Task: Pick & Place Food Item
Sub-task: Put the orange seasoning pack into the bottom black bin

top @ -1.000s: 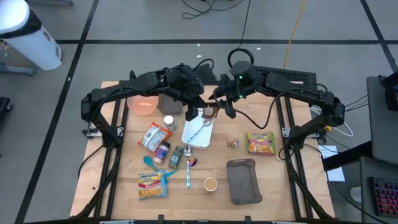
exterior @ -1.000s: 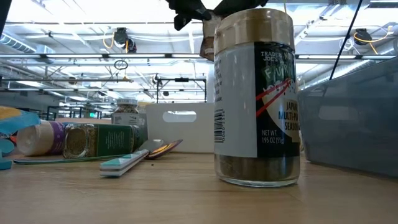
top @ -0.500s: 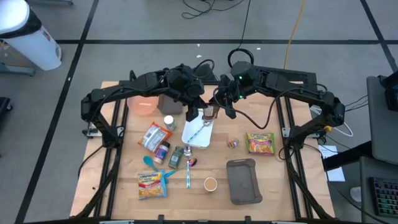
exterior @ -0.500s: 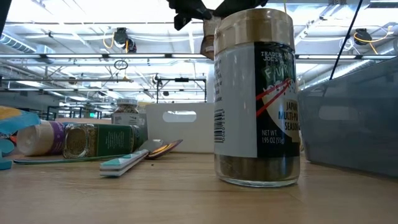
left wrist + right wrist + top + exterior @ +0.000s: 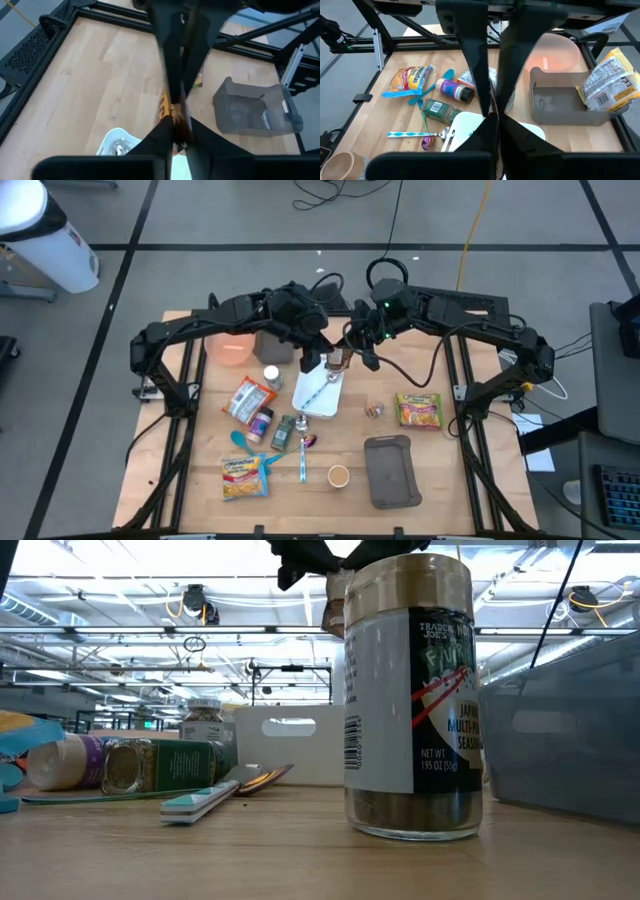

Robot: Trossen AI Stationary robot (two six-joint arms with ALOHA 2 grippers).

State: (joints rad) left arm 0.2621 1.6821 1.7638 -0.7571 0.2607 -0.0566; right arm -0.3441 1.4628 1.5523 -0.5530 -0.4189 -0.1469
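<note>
Wooden tabletop [image 5: 200,480], high view: left hand [image 5: 312,360] and right hand [image 5: 352,352] meet above white tray [image 5: 320,395], small brown snack packet [image 5: 336,361] between them.

Wrist views: right hand pinched shut on packet [image 5: 170,112], left hand opening; opposed pulls could tear or drop it.

The high view looks straight down from well above, taking in the whole wooden surface [image 5: 200,450], both arms and the floor around; the low view sits at surface height, facing level across into the room, very near a seasoning jar [image 5: 412,695] that fills much of its middle; each wrist view looks steeply down past its own arm's dark fingers at the surface, close in; the white tray [image 5: 320,392] shows in the high view, the low view [image 5: 288,747] and both wrist views [image 5: 462,127]; each wrist view shares a different grey bin [image 5: 250,107] with the high view [image 5: 390,470].
</note>
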